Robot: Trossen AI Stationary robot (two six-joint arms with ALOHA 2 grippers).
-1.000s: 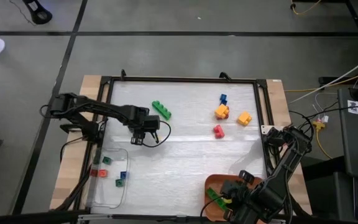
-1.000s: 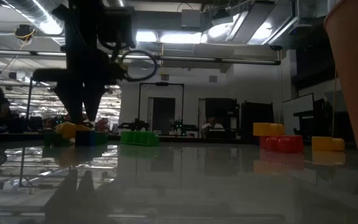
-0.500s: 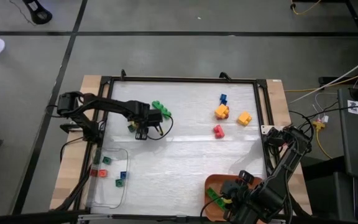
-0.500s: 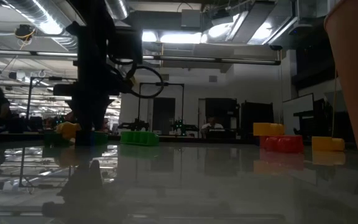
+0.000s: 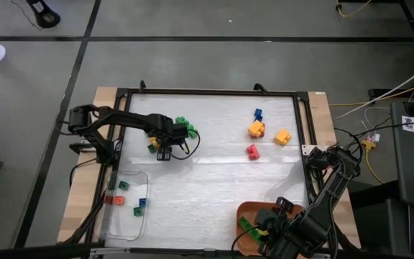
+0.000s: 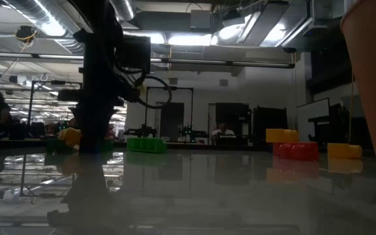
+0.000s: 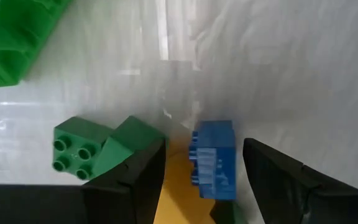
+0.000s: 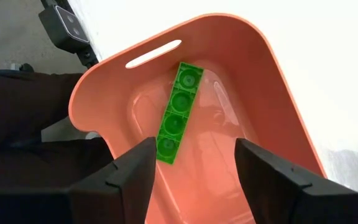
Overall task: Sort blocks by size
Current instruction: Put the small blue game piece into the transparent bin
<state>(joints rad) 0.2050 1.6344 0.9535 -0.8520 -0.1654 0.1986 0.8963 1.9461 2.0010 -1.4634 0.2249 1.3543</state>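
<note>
The left end effector [image 7: 201, 180], fingers spread, straddled a small blue block [image 7: 215, 158] lying on its side beside a green block [image 7: 79, 146]; right end effector [image 8: 191, 171] open above the orange tray [image 8: 278, 137].

White table top [image 5: 214, 180], orange bin [image 8: 278, 93], clear tray [image 5: 124, 229], grey floor [image 5: 192, 57]

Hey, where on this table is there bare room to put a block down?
The table is bare in the middle, between the clear tray and the orange bin. It is crowded around the left gripper, near the green brick, and around the yellow, red and blue blocks.
</note>
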